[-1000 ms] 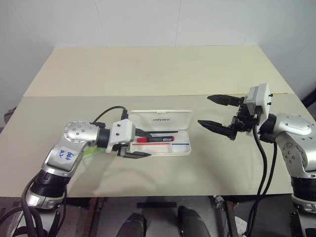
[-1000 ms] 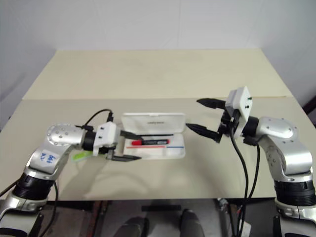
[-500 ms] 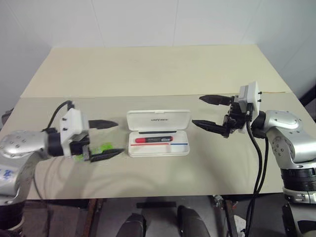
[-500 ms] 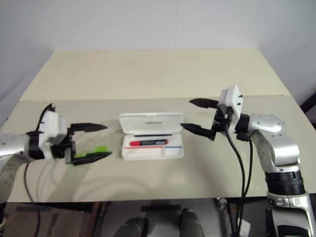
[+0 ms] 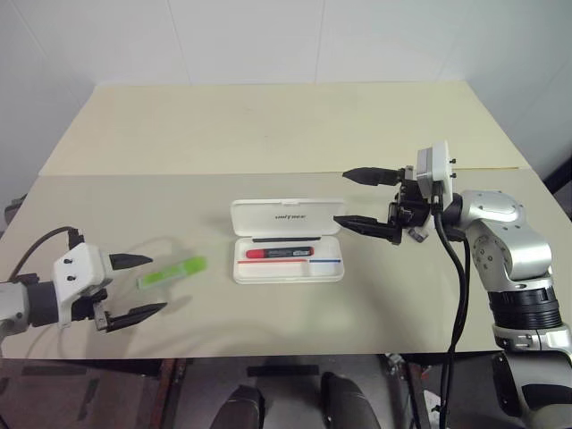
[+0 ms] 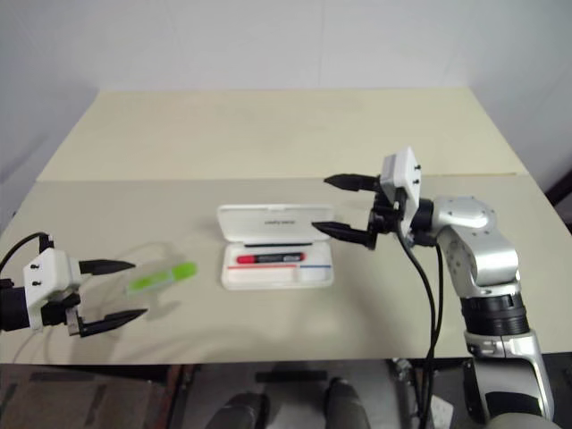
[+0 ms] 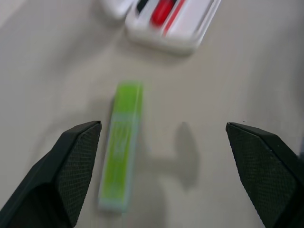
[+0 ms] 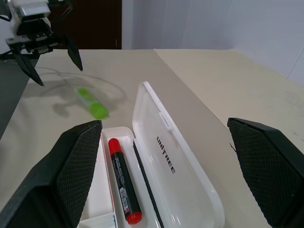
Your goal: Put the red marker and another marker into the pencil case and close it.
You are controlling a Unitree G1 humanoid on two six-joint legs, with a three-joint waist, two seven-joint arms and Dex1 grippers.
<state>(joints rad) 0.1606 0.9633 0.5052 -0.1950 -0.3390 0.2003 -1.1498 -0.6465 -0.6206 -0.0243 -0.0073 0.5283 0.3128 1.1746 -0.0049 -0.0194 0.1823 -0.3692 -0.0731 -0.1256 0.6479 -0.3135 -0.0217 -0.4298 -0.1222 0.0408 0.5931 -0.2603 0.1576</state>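
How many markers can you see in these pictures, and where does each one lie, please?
2. The red marker lies inside the open pencil case. The lime-green marker lies on the table to the case's left, in front of the open left gripper. None seems hidden.

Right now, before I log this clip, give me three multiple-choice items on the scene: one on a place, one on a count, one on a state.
1. Where is the green marker?
A. Inside the pencil case
B. On the table beside the case
C. In the left hand

2. How many markers lie in the pencil case?
A. None
B. One
C. Two

3. How does the case's lid stand?
A. Open
B. Shut
C. Taken off and lying apart

Answers: 1 B, it lies on the table between the case and the empty left hand. 2 B, the red marker alone lies in the tray. 3 A, the lid is folded back on its hinge.
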